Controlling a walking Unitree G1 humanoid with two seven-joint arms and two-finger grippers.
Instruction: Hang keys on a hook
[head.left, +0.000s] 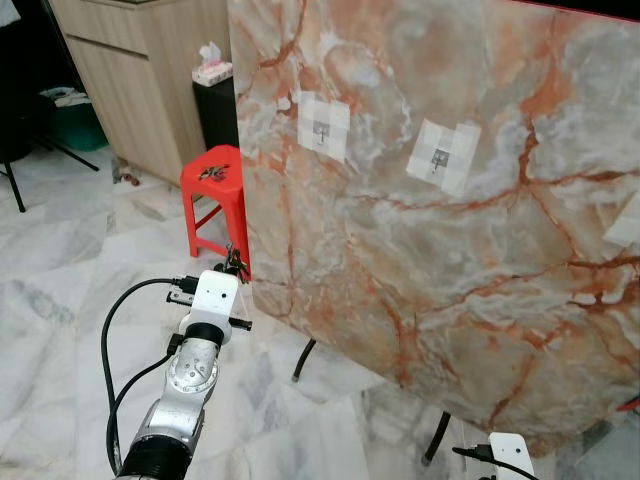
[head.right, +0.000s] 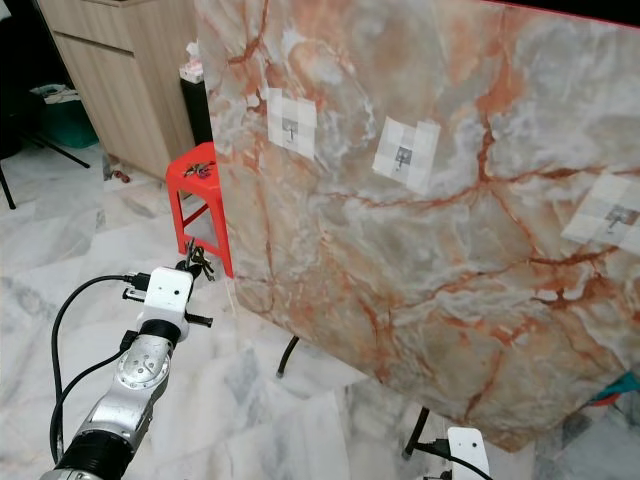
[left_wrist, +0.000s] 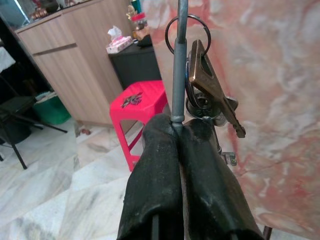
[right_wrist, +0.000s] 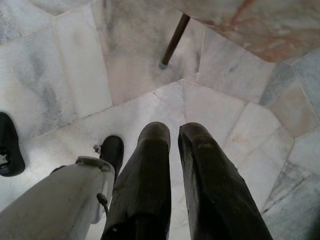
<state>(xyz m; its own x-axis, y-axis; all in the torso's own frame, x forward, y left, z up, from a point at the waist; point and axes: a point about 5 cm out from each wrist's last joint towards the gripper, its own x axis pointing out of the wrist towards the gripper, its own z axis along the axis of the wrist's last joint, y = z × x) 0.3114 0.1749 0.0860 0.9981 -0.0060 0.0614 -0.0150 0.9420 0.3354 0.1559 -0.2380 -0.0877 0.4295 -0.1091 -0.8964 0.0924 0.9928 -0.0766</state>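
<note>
Marbled board ahead | left gripper clenched on keys, low by board's near-left edge | hooks far above | risk: loose grip lets ring slip (keys dangle) | right gripper idle, 2 fingers slightly apart

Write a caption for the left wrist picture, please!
Left gripper pinching a key ring with keys, marble board beside it, red stool behind.
</note>
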